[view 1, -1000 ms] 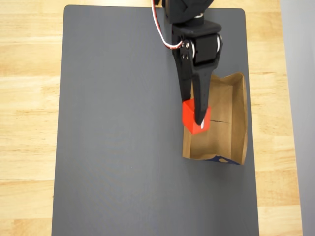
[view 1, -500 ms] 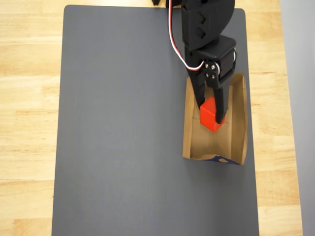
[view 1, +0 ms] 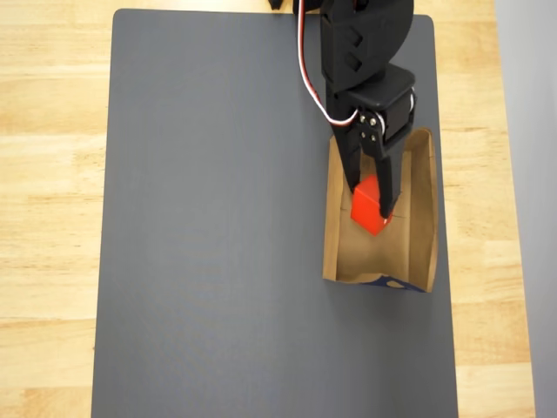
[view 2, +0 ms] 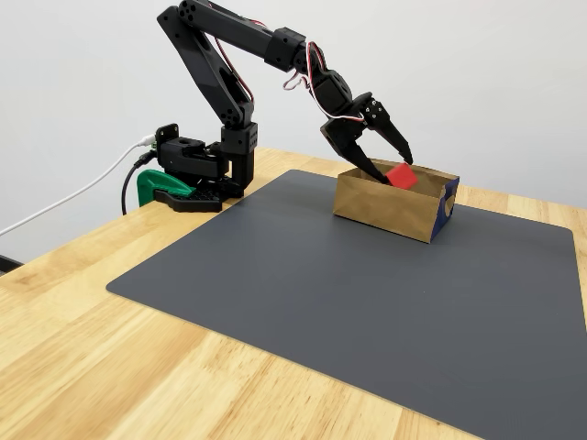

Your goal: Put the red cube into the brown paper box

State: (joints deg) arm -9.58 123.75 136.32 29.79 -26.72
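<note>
Both feeds come through bright and evenly lit for me, with soft, diffuse light from above. On the overhead view the grey mat (view 1: 218,218) looks flat and matte, no glare, and shadows are faint; I only see mild shading inside the box (view 1: 409,226) under the arm (view 1: 361,61). On the fixed view the arm throws a weak shadow by its base (view 2: 197,179), and the wall behind is slightly dimmer toward the top left. Focus is sharp throughout; I see no motion blur and little edge distortion.
</note>
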